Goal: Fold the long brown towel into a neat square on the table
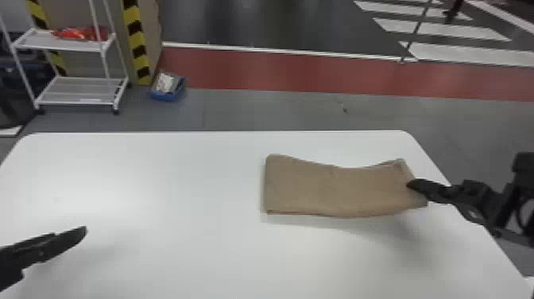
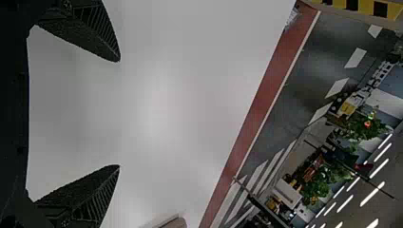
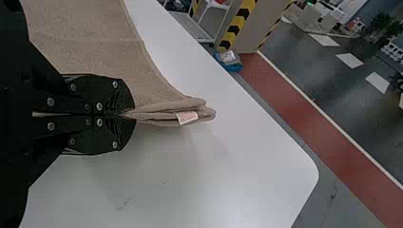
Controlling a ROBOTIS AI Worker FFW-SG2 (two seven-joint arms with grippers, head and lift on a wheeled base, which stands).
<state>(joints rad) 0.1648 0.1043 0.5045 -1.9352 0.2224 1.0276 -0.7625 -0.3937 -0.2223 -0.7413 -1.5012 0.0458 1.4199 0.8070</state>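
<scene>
- Bin in blue [image 1: 166, 97], holding a pale, crumpled item [image 1: 165, 82], sits on the floor beyond the table [image 1: 159, 191], beside a yellow-and-black striped column [image 1: 138, 43].
- White rack [image 1: 63, 47], left of the column, carries red-and-orange goods [image 1: 79, 33] on its upper shelf.
- Brown towel [image 1: 337, 191], folded in layers, is at the table's right side toward the far edge, its long axis running left to right in the head view.
- One short end of the towel points left and lies on the tabletop; the other points right, raised above it, with a shadow beneath.
- Right gripper [image 1: 414, 185] clamps that right end, fingers pressed together on the cloth; a small white tag [image 3: 187, 117] juts out close by.
- Left gripper [image 1: 82, 231] hangs over the table's near left, well apart from the towel, fingers spread wide.
</scene>
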